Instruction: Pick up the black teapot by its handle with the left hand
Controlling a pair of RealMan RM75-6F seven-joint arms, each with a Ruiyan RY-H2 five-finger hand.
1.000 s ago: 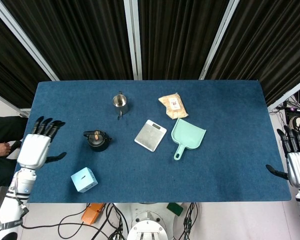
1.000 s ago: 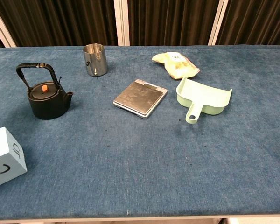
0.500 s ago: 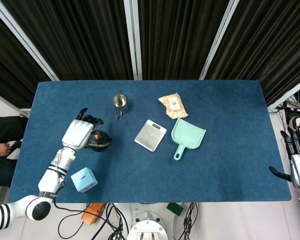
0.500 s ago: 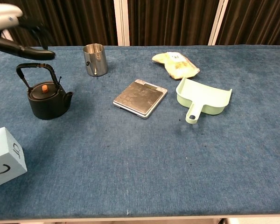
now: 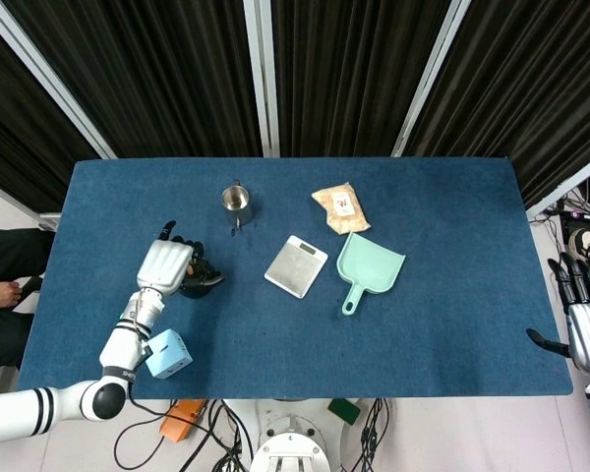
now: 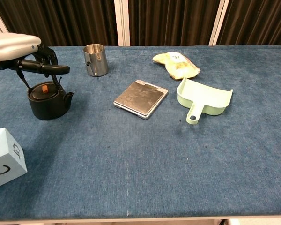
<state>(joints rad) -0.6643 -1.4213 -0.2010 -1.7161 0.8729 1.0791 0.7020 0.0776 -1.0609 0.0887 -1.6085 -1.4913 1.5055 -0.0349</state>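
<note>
The black teapot (image 6: 47,101) with an orange lid knob stands upright on the blue table (image 6: 145,159) at the left. My left hand (image 6: 14,44) hovers right over the top of its arched handle (image 6: 23,78), dark fingers behind it and the thumb stretched out in front, with a gap still showing between them. In the head view the left hand (image 5: 167,265) covers most of the teapot (image 5: 201,286). My right hand (image 5: 587,329) hangs off the table's right edge, fingers spread, holding nothing.
A steel cup (image 6: 95,59) stands just behind and right of the teapot. A silver scale (image 6: 141,98), a mint dustpan (image 6: 203,101) and a snack bag (image 6: 176,64) lie further right. A light blue cube (image 6: 4,157) sits in front of the teapot.
My left hand swung in from the table's left edge to above the teapot, then dropped onto its handle. The teapot has not moved. The right hand stayed put.
</note>
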